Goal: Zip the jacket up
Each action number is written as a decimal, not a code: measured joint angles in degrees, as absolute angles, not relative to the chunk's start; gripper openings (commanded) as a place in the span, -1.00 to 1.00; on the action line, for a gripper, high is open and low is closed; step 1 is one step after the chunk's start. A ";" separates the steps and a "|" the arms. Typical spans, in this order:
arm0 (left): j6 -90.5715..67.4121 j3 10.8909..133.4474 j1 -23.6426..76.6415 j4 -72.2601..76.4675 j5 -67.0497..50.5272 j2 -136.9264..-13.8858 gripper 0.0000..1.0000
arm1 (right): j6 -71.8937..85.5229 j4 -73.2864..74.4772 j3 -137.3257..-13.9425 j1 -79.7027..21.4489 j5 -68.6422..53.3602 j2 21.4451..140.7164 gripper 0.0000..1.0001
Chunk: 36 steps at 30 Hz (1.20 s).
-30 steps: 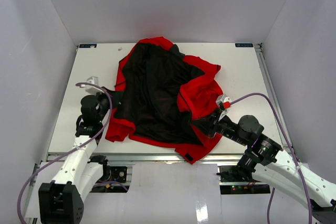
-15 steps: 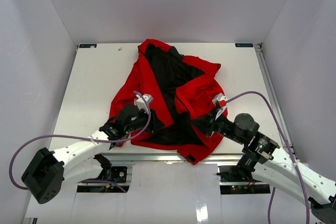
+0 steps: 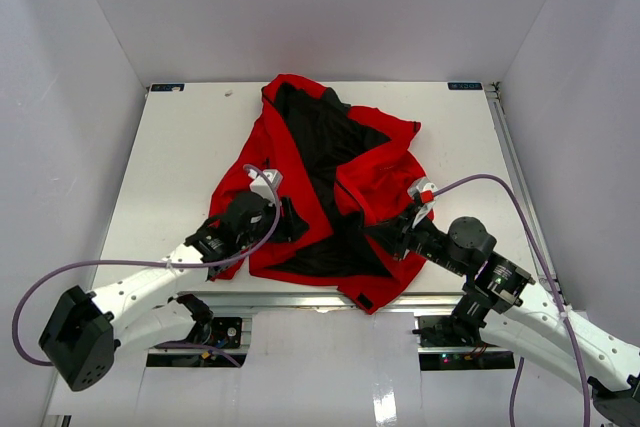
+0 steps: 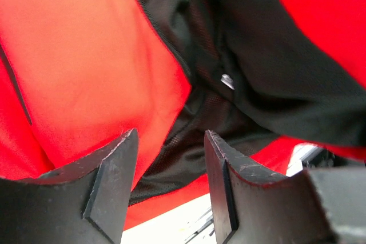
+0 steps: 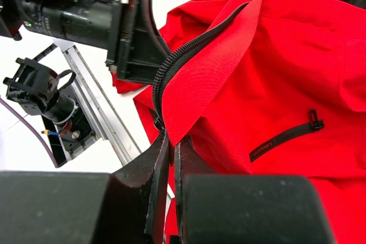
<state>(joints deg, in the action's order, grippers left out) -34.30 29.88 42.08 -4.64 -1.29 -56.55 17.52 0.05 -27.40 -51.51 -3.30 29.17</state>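
Observation:
The red jacket lies crumpled mid-table, its black lining showing down the middle. My left gripper hovers at the jacket's near left part, open, nothing between its fingers. In the left wrist view the gripper looks onto a red panel, a dark zipper line and mesh lining. My right gripper is at the near right hem. In its wrist view the gripper is shut on the jacket's front edge, just below the black zipper teeth. A pocket zip runs alongside.
The white table is boxed in by grey walls on three sides. A metal rail runs along its near edge. The left arm's black gripper body sits close to the lifted zipper edge in the right wrist view.
The left arm swung from the jacket's left edge toward the middle, folding the left red panel over the lining, then opened its jaws and let go. The right gripper kept its grip.

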 measured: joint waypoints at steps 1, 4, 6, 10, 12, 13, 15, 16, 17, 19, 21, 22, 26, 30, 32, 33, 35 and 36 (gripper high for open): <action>-35.12 31.09 42.19 -5.72 -0.39 -57.96 0.19 | 17.52 0.07 -27.40 -51.51 -3.15 29.03 -0.85; -36.98 36.26 42.66 -8.65 1.87 -62.71 0.19 | 17.52 0.21 -27.40 -51.51 -2.03 28.66 -0.85; -38.12 40.40 43.48 -10.04 3.38 -66.55 0.18 | 17.54 0.47 -27.40 -51.51 -0.35 28.28 -0.85; -41.01 47.82 45.46 -12.77 4.76 -73.77 0.07 | 17.52 0.91 -27.40 -51.51 2.80 27.68 -0.85; -43.51 50.32 46.26 -15.53 6.82 -75.88 -0.01 | 17.52 1.58 -27.40 -51.51 3.82 27.50 -0.85; -45.06 51.31 46.51 -16.96 8.14 -76.71 -0.09 | 17.52 1.91 -27.40 -51.51 4.16 27.48 -0.85; -48.54 52.65 46.78 -19.66 10.56 -77.99 -0.10 | 17.52 2.50 -27.40 -51.51 4.65 27.46 -0.85; -49.76 52.72 46.78 -20.74 11.20 -78.18 -0.10 | 17.52 2.69 -27.40 -51.51 4.78 27.44 -0.85; -50.92 52.75 46.78 -21.79 11.79 -78.34 -0.10 | 17.52 2.88 -27.40 -51.51 4.91 27.42 -0.85; -53.19 52.77 46.78 -23.42 12.73 -78.48 -0.07 | 17.52 3.09 -27.40 -51.51 5.19 27.14 -0.85; -55.21 52.89 46.85 -24.61 13.43 -78.70 -0.06 | 17.52 3.21 -27.40 -51.51 5.51 26.73 -0.85; -56.07 53.02 46.93 -25.06 13.71 -78.94 -0.05 | 17.52 3.26 -27.40 -51.51 5.68 26.50 -0.85; -58.10 54.65 47.18 -25.78 13.98 -83.09 0.02 | 17.52 3.33 -27.40 -51.51 6.11 25.51 -0.85; -58.13 56.14 48.21 -26.35 14.27 -87.40 0.07 | 17.54 3.37 -27.40 -51.51 6.26 25.43 -0.85; -57.60 57.37 48.86 -26.86 14.26 -89.19 0.08 | 17.54 3.38 -27.40 -51.51 6.28 25.43 -0.85; -57.13 58.22 49.21 -27.23 14.20 -89.99 0.09 | 17.54 3.38 -27.40 -51.51 6.28 25.43 -0.85; -56.76 60.07 49.61 -27.17 14.08 -91.66 0.10 | 17.54 3.41 -27.40 -51.51 6.30 25.43 -0.85; -56.66 60.60 49.69 -26.97 14.00 -92.28 0.10 | 17.53 3.46 -27.40 -51.51 6.31 25.39 -0.85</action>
<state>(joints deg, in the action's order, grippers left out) -56.66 60.60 49.69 -26.97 14.00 -92.28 17.53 3.46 -27.40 -51.51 6.31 25.39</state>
